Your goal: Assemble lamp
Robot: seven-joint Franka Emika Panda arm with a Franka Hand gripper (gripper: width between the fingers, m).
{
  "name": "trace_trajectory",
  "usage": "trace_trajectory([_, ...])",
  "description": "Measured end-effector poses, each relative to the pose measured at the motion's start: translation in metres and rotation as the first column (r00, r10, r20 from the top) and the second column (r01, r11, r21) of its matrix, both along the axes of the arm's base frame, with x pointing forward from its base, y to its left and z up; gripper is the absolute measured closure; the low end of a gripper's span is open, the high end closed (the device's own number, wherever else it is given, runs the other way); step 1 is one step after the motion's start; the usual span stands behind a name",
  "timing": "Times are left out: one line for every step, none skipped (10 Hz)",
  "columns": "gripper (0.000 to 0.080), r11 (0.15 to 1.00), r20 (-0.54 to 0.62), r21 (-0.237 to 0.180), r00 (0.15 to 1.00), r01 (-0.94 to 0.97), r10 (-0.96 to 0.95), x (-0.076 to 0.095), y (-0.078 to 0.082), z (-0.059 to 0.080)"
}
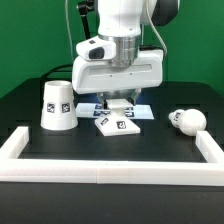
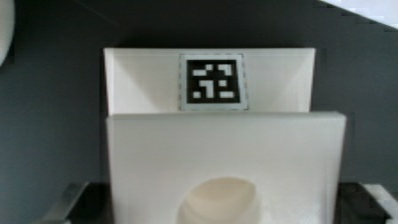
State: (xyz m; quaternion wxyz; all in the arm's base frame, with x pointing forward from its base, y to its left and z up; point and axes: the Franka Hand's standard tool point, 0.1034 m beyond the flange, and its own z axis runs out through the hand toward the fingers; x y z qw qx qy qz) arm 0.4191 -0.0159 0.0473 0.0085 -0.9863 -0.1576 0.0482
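The gripper point(image 1: 119, 106) is low over the flat square lamp base point(image 1: 118, 123), which lies between the shade point(image 1: 57, 105) and the bulb point(image 1: 187, 120). Its fingers most likely pinch the base. The base looks light, rigid and smooth, so gripping across its opposite straight edges seems best.

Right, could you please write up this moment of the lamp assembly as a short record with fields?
base: flat on the table, tag facing up, socket empty
gripper: lowered over the base, jaws either side of it; contact likely
shade: upright at the exterior view's left, apart from the base
bulb: lying at the exterior view's right, untouched
rail frame: runs along the front and both sides of the table
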Motion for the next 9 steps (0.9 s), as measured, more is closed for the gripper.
trace_trajectory([0.0266, 1.0, 0.0, 0.0, 1.0, 0.0, 0.0, 0.0, 0.0, 0.0])
trace_trajectory([0.0266, 1.0, 0.0, 0.0, 1.0, 0.0, 0.0, 0.0, 0.0, 0.0])
trace_trajectory([0.0266, 1.0, 0.0, 0.0, 1.0, 0.0, 0.0, 0.0, 0.0, 0.0])
trace_trajectory([0.0266, 1.0, 0.0, 0.0, 1.0, 0.0, 0.0, 0.0, 0.0, 0.0])
trace_trajectory([0.0266, 1.0, 0.0, 0.0, 1.0, 0.001, -0.001, 0.0, 0.0, 0.0])
trace_trajectory([0.0266, 1.0, 0.004, -0.001, 1.0, 0.008, -0.008, 0.005, 0.002, 0.0])
trace_trajectory([0.0266, 1.0, 0.015, -0.002, 1.0, 0.02, -0.02, 0.014, 0.006, 0.0])
trace_trajectory([0.0266, 1.0, 0.029, -0.001, 0.999, 0.023, -0.023, 0.026, 0.011, 0.0])
trace_trajectory([0.0265, 0.999, 0.036, -0.001, 0.998, 0.044, -0.044, 0.033, 0.016, 0.0])
